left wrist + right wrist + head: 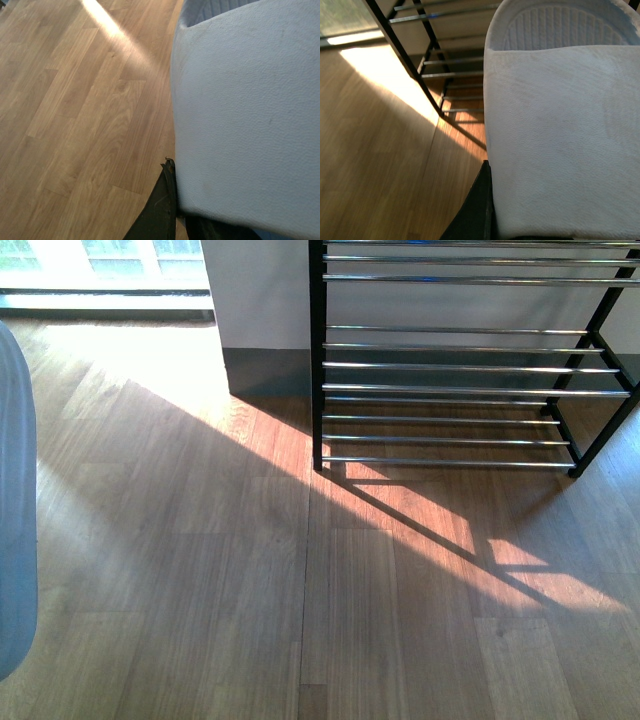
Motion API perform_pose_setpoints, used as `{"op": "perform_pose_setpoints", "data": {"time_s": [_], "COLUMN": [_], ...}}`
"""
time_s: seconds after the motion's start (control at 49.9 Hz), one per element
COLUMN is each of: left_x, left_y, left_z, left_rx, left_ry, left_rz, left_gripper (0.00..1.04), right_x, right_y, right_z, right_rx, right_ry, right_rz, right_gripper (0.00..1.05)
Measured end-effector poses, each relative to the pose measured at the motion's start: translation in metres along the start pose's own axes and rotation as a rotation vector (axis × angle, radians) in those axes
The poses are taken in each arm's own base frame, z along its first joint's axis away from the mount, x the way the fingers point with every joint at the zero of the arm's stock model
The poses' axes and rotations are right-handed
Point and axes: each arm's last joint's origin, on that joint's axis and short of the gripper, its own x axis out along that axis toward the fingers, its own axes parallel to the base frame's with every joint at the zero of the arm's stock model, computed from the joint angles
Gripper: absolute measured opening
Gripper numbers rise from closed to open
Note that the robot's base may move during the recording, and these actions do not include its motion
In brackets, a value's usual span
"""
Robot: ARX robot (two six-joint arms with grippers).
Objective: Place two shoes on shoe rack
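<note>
Front view: rack [450, 390], black end frames and chrome bars, every tier in view bare; neither gripper shows. A pale blue edge, the left slide [15, 510], rises along the frame's border, well apart from the rack. The floor [250, 590] carries a sun patch and the rack's shadow. Left wrist view: the left slide's textured strap fills the space just past the fingers, with its ribbed footbed beyond. One dark finger [161, 210] of the left gripper [182, 222] lies against the strap's edge and the other is hidden behind the rubber, so the grasp reads as clamped on the left slide, which is carried clear of the boards below the fingers. No rack shows ahead of these fingers. Right wrist view: the right slide [560, 140] is seated the same way, one finger [477, 210] of the right gripper [492, 220] touching the strap's edge, judged pinched on it. The rack's frame and lower bars stand ahead of and beside these fingers. Hazards, as judgement: a pinch on soft strap rubber may let a slide swing or slip out; a sole set askew may drop between the bars; the black frame near the right fingers invites a knock; the left slide has far to travel, and the arms could crowd each other.
</note>
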Motion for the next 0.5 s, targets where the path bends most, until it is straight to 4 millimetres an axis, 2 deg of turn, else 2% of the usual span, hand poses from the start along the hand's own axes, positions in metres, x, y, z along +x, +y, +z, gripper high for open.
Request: {"op": "perform_pose_setpoints", "data": {"time_s": [0.1,0.501], "left_x": [0.0000,0.0000], "left_y": [0.0000,0.0000], "left_z": [0.0000,0.0001], "left_rx": [0.000,0.000], "left_ry": [0.000,0.000], "left_rz": [0.000,0.000], "left_gripper": [0.02,0.02], "right_x": [-0.0061,-0.0065], "right_y": [0.0015,0.0011], "right_z": [0.0051,0.0042], "right_rx": [-0.013,-0.009], "right_ry": [-0.048,-0.046], "right_rz": [0.001,-0.001], "right_gripper": [0.01,0.01]}}
